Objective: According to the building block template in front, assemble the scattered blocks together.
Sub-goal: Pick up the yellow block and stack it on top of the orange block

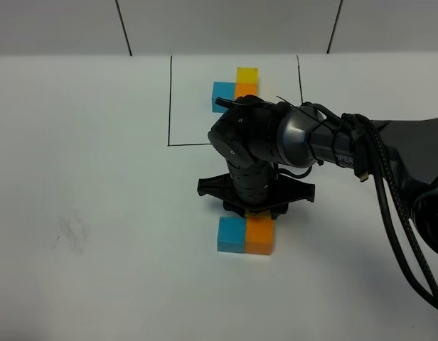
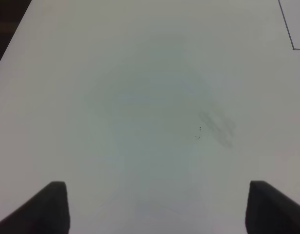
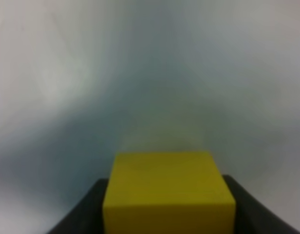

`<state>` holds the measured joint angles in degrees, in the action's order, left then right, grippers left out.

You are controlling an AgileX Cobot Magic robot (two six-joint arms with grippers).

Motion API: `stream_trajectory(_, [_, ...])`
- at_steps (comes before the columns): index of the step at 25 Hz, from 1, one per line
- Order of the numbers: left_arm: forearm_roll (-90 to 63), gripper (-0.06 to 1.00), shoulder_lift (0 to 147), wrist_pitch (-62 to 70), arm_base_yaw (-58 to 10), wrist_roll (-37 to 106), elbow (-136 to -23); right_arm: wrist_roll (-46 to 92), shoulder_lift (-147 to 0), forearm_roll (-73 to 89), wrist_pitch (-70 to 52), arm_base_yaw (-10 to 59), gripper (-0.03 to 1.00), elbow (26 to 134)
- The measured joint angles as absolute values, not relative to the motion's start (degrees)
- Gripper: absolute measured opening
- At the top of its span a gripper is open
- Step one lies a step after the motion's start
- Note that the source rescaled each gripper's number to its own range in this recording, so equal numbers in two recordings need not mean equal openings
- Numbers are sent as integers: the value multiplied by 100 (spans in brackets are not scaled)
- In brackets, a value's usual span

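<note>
1. Right claw (image 3: pixel 169 214): clamped on yellow cube (image 3: pixel 168 192), just behind blue cube (image 1: pixel 231 234) and orange cube (image 1: pixel 260 236), which touch side by side on tabletop (image 1: pixel 98 177).
2. Left claw (image 2: pixel 157 207): apart, empty, over bare tabletop.
3. Template (image 1: pixel 235 89): framed, farther back.
</note>
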<state>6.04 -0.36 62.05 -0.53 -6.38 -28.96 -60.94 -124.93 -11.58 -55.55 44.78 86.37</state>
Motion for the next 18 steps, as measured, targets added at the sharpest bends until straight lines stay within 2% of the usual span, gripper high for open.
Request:
stream_trajectory(4, [604,67,-36,6205,-53,-638,-2896,-6094,-12503,-1236,-5673,4478,34,8637])
stream_trajectory(14, [604,67,-36,6205,-53,-638,-2896,-6094,-12510,-1298,-5727,4478,73,8637])
stream_trajectory(18, [604,67,-36,6205,-53,-638,-2896,-6094,-12510,-1377,-5729,4478,86,8637])
